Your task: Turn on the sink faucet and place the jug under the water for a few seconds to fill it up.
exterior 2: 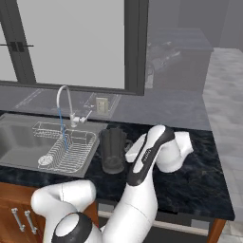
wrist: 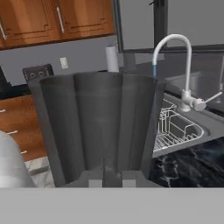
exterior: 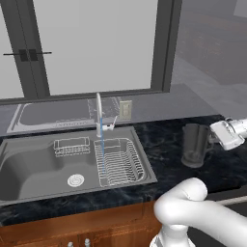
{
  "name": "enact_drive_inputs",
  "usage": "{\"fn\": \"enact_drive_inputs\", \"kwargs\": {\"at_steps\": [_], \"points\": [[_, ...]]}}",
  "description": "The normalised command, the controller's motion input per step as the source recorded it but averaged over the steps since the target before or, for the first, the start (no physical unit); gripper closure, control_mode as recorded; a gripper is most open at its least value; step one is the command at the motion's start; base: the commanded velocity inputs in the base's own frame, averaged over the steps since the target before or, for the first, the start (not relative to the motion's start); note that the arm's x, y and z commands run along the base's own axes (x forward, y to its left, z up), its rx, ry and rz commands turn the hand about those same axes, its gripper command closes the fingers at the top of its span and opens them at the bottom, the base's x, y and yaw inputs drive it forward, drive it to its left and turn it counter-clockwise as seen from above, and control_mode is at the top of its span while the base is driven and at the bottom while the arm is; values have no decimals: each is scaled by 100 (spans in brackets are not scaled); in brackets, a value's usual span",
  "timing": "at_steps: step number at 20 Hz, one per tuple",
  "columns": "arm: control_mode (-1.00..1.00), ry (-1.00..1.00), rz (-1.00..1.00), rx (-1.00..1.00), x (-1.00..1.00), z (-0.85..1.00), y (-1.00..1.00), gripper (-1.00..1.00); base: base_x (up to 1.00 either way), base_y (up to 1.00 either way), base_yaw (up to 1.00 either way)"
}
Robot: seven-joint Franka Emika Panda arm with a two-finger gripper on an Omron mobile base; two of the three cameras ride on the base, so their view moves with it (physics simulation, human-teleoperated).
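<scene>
The jug (exterior: 194, 144) was seen upright on the dark marble counter (exterior: 164, 159), at the right of the left base view and just beside the right rim of the sink (exterior: 29, 164). In the hand view the jug (wrist: 98, 127) was very close to the camera and covered the centre of the frame. The gripper (exterior: 212, 140) was placed at the handle side of the jug, at the right edge of the left base view. The two fingertips were seen at the bottom centre of the hand view, with a gap between them.

A thin blue stream of water (exterior: 102, 154) was seen falling from the sink faucet (exterior: 99, 113) onto the wire dish rack (exterior: 118, 161) in the right part of the basin. A smaller wire basket (exterior: 71, 146) was seen left of the stream, and the round drain (exterior: 75, 180) below it.
</scene>
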Motion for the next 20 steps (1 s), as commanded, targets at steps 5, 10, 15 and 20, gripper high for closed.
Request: {"fn": "enact_drive_inputs", "kwargs": {"at_steps": [5, 10, 15, 20], "points": [[-100, 0, -10, -10, 0, 0, 100, 100, 0, 0, 0], [-100, 0, -10, -12, 7, 1, 100, 100, 0, 0, 0], [-100, 0, -9, -7, 15, 20, 100, 100, 0, 0, 0], [-100, 0, -6, -7, 21, 8, 100, 100, 0, 0, 0]]}}
